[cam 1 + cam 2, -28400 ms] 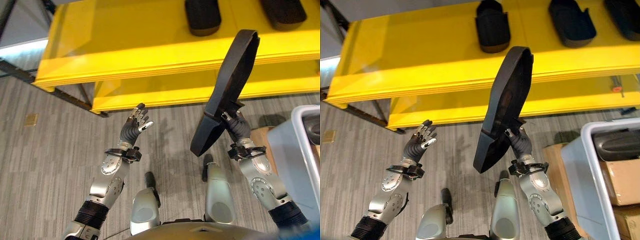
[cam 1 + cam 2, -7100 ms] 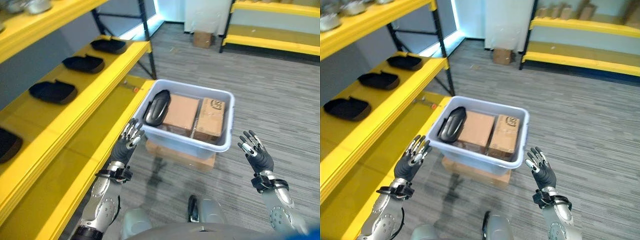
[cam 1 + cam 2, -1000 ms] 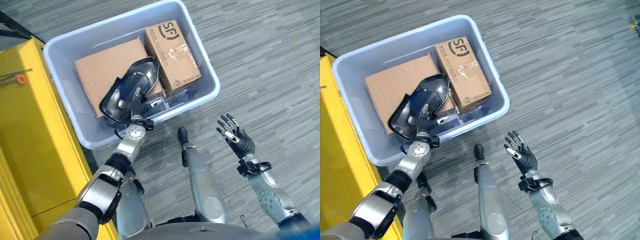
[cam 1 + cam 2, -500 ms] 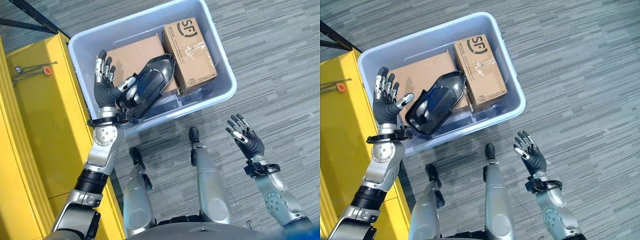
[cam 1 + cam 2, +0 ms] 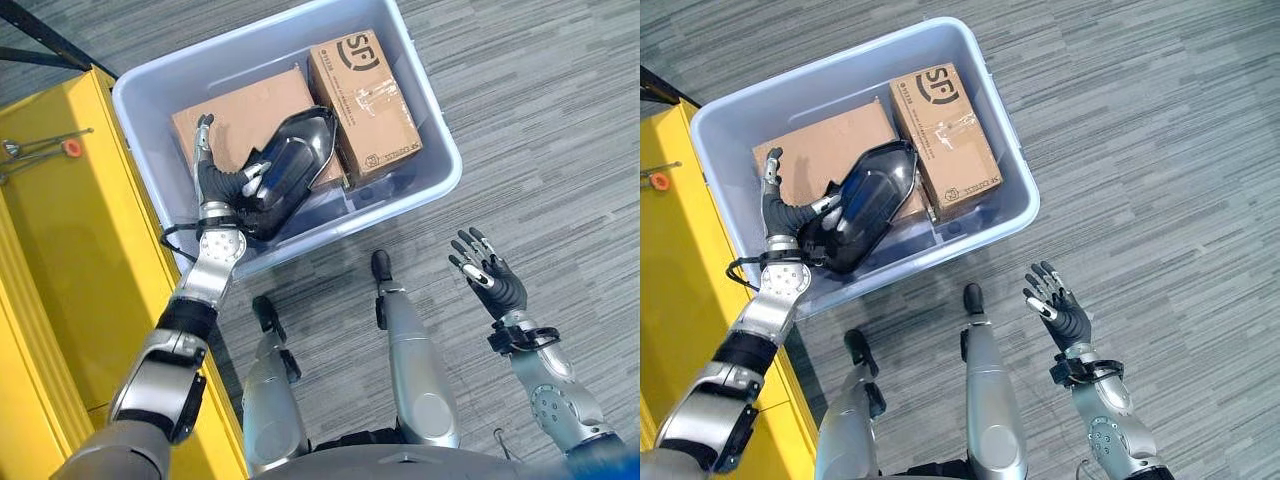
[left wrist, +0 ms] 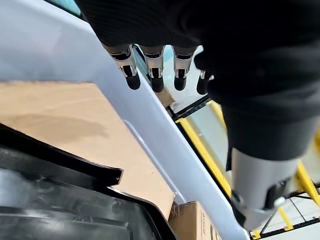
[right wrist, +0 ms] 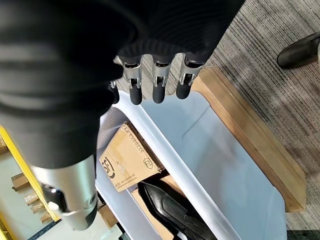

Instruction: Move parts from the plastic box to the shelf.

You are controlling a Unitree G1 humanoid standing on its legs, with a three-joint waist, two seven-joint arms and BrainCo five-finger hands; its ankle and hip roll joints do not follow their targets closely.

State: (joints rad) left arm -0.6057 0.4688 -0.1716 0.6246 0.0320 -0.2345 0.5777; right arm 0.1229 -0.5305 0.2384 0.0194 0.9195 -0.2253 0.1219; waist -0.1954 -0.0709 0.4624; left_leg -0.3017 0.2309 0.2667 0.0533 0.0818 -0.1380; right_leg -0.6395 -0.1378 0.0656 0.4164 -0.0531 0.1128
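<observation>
A pale blue plastic box point(image 5: 430, 130) stands on the floor with a black shell-shaped part point(image 5: 290, 165) lying tilted across the cardboard boxes inside it. My left hand point(image 5: 213, 186) reaches into the box at the part's near end, fingers straight up beside it and thumb lying against its rim. In the left wrist view the straight fingers point(image 6: 155, 75) point along the box wall point(image 6: 150, 130), with the part point(image 6: 60, 200) close below. My right hand point(image 5: 1060, 308) hovers open over the floor in front of the box, holding nothing.
The yellow shelf point(image 5: 60, 250) runs along the left, with a small orange-tipped tool point(image 5: 68, 147) on it. Two cardboard boxes point(image 5: 365, 90) fill the plastic box. A flat cardboard carton lies under the box. Grey striped carpet point(image 5: 540, 120) stretches to the right.
My left hand has dropped from a raised, spread pose beside the part to lie against the part's near end inside the box. The camera has shifted slightly; the right hand is still.
</observation>
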